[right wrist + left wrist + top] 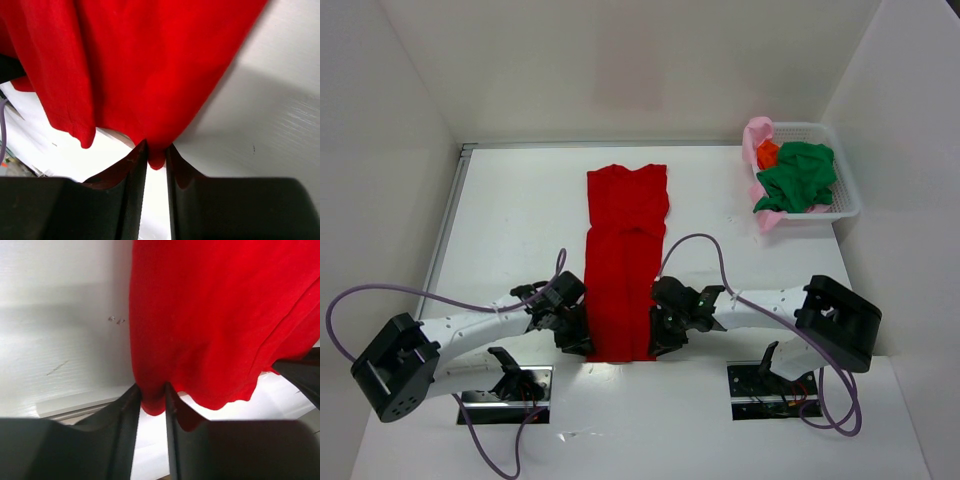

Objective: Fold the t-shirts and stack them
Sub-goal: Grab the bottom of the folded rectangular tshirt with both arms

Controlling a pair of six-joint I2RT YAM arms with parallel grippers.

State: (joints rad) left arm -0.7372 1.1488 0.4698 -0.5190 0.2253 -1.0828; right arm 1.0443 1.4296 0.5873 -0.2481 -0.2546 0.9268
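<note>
The bright red t-shirt point(623, 255) lies as a long narrow strip down the middle of the table, collar end far. My left gripper point(575, 337) is shut on its near left corner, and the red cloth point(210, 315) is pinched between the fingers point(131, 405). My right gripper point(662, 335) is shut on the near right corner; the red cloth point(145, 70) bunches between its fingers point(175, 160). The near hem hangs lifted off the table. The dark green t-shirt point(802, 176), pale pink t-shirt point(755, 140) and orange t-shirt point(767, 153) lie crumpled in the basket.
The white lattice basket point(847, 196) stands at the far right, against the right wall. White walls close the table on the left, back and right. Both arm bases and their purple cables sit at the near edge.
</note>
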